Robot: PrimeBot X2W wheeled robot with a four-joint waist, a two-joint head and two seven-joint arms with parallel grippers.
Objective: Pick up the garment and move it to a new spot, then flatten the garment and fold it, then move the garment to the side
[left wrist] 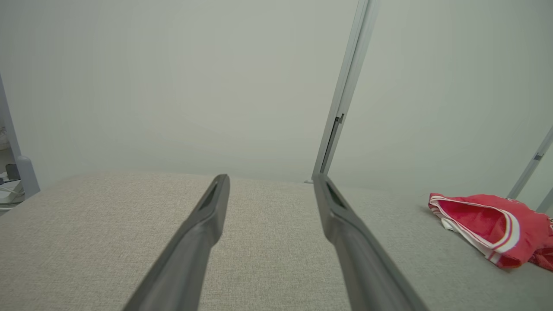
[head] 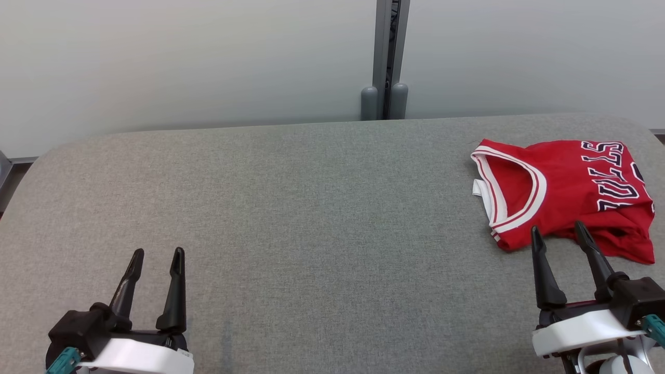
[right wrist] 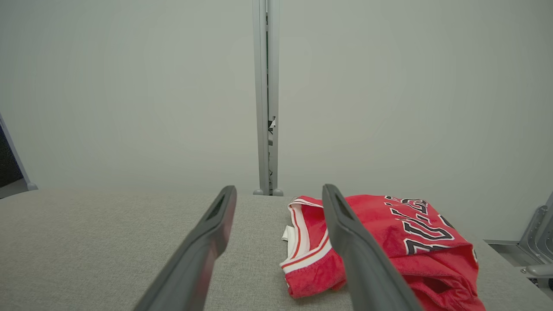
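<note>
My left gripper (head: 158,252): I'm holding it open, 7 o'clock;
My right gripper (head: 557,227): I'm holding it open, 4 o'clock;
garment (head: 571,187): lying at 2 o'clock on worktop (head: 311,208)

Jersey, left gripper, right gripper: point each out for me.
Jersey (head: 571,192), head view, on the red chest fabric beside the neck opening.
Left gripper (head: 158,250), head view, midway between its open fingers' tips.
Right gripper (head: 557,227), head view, midway between its open fingers' tips.
</note>
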